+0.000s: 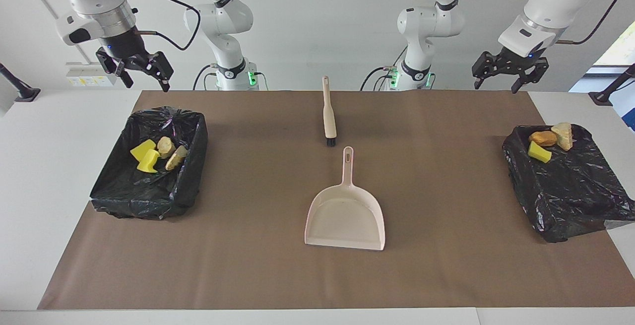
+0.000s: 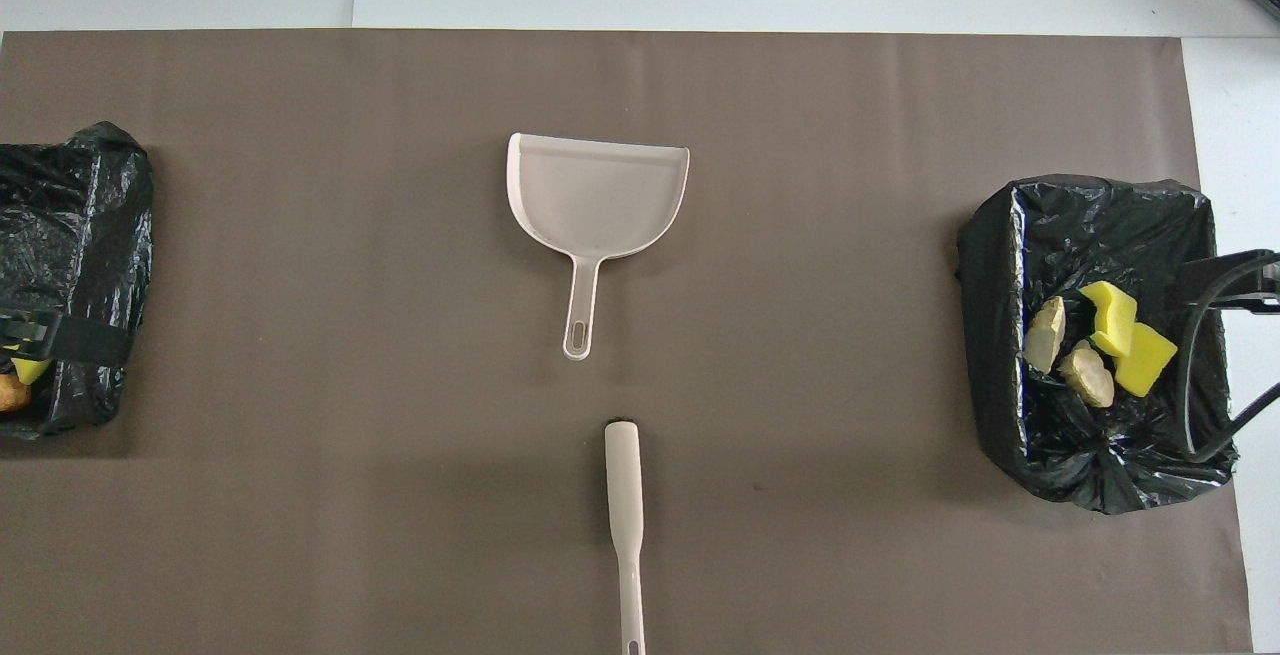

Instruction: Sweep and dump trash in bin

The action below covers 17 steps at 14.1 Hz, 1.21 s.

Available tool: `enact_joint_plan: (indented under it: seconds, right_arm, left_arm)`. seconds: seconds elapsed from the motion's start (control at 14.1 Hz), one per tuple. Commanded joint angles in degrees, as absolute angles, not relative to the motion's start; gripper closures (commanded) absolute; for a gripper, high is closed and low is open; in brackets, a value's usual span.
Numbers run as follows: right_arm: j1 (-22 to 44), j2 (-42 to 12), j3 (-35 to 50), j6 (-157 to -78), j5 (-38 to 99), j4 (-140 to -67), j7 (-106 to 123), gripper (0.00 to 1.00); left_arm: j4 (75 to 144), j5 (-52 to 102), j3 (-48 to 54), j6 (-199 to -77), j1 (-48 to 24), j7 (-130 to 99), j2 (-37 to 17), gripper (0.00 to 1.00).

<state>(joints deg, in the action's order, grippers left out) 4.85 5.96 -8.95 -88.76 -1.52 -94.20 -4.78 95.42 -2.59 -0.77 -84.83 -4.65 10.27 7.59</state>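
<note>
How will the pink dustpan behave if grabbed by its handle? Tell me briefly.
The dustpan looks like thin moulded plastic, so probably stiff and light. It lies empty and flat on the brown mat, so a push would likely slide it. Held by its slim handle, the wide scoop may sag.
</note>
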Motion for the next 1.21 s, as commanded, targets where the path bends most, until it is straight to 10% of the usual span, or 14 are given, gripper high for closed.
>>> enact_joint_plan:
  seconds: [0.0, 1.14]
  right_arm:
    - [4.1, 6.2, -8.5, -87.7, -1.3, -93.9, -4.0, 0.0]
    - [4.1, 6.2, -8.5, -87.7, -1.3, -93.9, -4.0, 0.0]
  left_arm:
    - [83.9, -4.1, -0.1, -76.3, -4.3, 11.4, 0.5, 0.0]
    - [88.3, -3.0, -0.2, -81.4, -4.4, 5.2, 3.9, 0.0]
